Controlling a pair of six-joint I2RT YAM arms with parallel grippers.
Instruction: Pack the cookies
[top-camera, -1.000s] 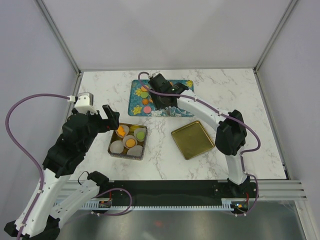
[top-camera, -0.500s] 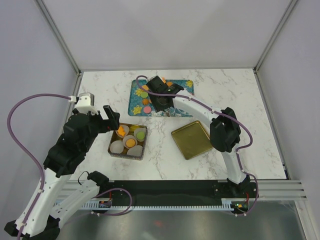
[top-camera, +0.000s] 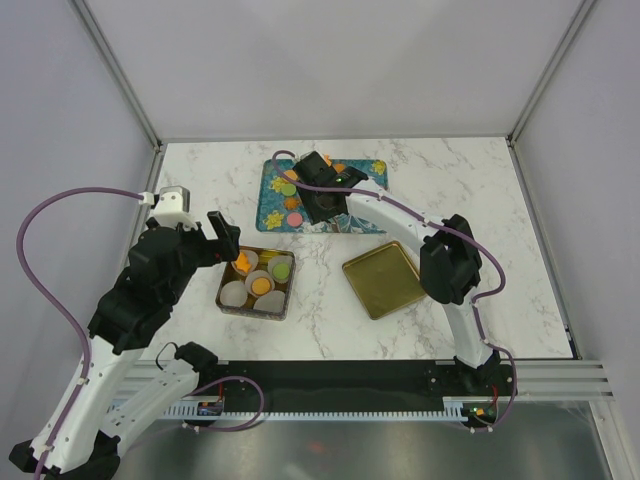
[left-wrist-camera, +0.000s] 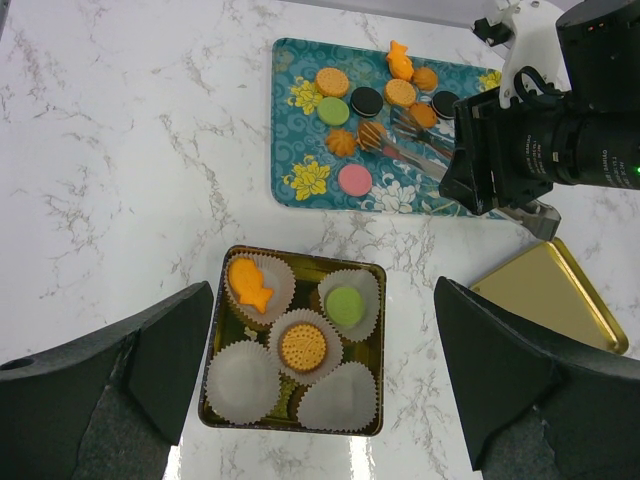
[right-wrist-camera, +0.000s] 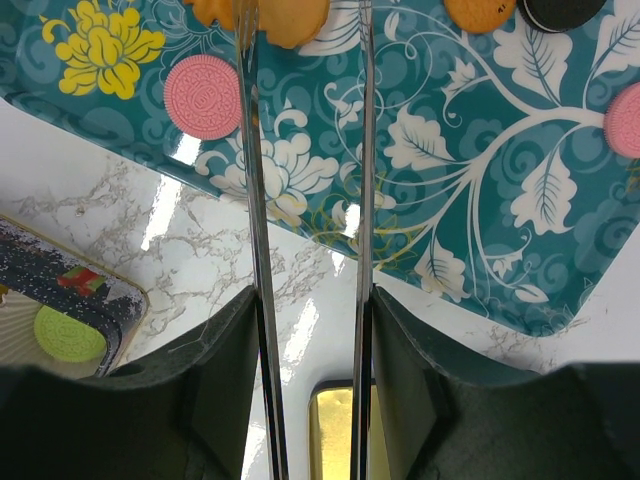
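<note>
Over the teal tray (left-wrist-camera: 292, 140) at the back of the worktop (left-wrist-camera: 120, 150), the right claw (right-wrist-camera: 304, 60) hangs with its 2 long thin blades parted. An orange scalloped cookie (right-wrist-camera: 268, 18) lies partly between them. The blade tips run past the top of the wrist view, so I cannot tell whether either one touches it.

The left claw (top-camera: 222, 236) hovers above the tin (left-wrist-camera: 305, 256), fingers spread wide, holding nothing. Most of the cookies lie loose on the tray, among them a pink cookie (left-wrist-camera: 354, 180), a green one (left-wrist-camera: 333, 111) and a black one (left-wrist-camera: 367, 101). 3 more sit in paper cups in the tin, and 2 cups (left-wrist-camera: 240, 368) show empty. A gold lid (left-wrist-camera: 545, 295) lies to the right of the tin.

These discs look light, stiff and brittle, and they lie flat on a glossy surface. I judge a cookie will skate away if only 1 blade nudges it. The best hold is across the rim, 1 blade on each opposite edge and low against the tray, with a gentle squeeze. Too hard a pinch could chip a scalloped edge or split a sandwich cookie. Once lifted, such a thin disc may swing between narrow blades, so it should travel slowly to an empty cup.
</note>
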